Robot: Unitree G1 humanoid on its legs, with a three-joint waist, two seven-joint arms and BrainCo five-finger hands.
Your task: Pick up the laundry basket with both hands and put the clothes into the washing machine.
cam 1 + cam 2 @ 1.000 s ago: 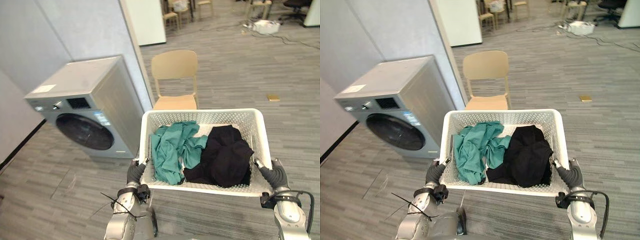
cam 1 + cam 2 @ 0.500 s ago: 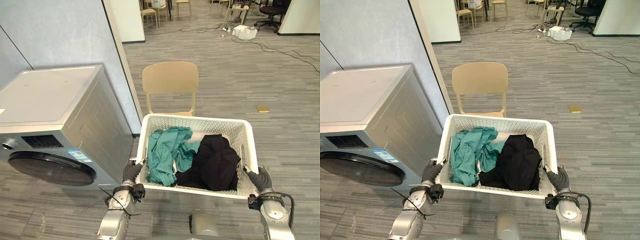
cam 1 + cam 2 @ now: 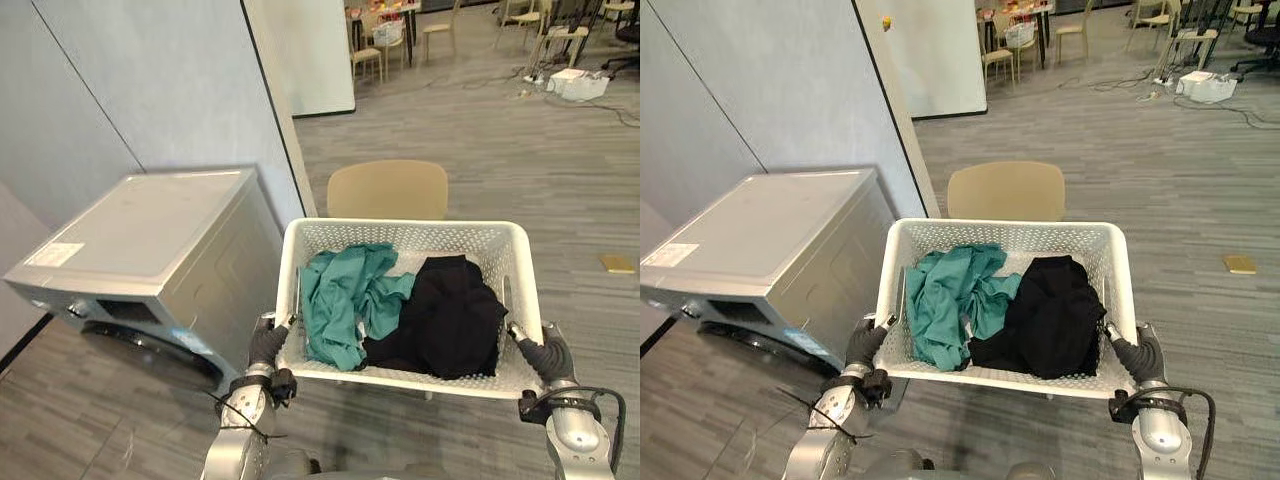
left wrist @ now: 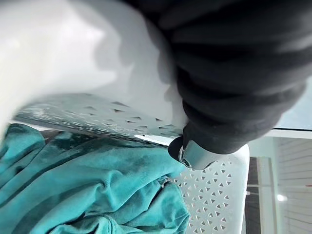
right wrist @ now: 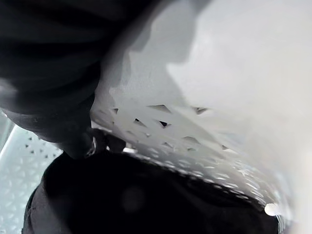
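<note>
Most of the open room lies to the right, where we see the grey plank floor (image 3: 520, 140) run bare past the basket and far back. On the left, a pale wall (image 3: 140, 90) closes that side, and its vertical edge comes down just behind the machine.

One washing machine (image 3: 150, 250) stands against that wall with its flat top towards us. Its front faces the lower left, and we can make out little of the door.

We see the white laundry basket (image 3: 410, 238) held off the floor in front of us, open side up. Its long axis runs left to right, and its left end is close to the machine's right side. A tan chair (image 3: 388, 190) stands just behind the basket, its back rising above the far rim.

Inside the basket, a teal garment (image 3: 345, 295) fills the left half. A black garment (image 3: 450, 315) is heaped on the right, touching the teal one.

Our left hand (image 3: 266, 345) is at the near left corner and our right hand (image 3: 545, 355) at the near right corner. Both have their fingers hooked tight over the rim. The left wrist view adds a silver fingertip (image 4: 192, 155) curled inside the perforated wall above the teal cloth. The right wrist view shows black cloth just under the rim.

A small yellow object (image 3: 617, 263) lies on the floor far to the right.
</note>
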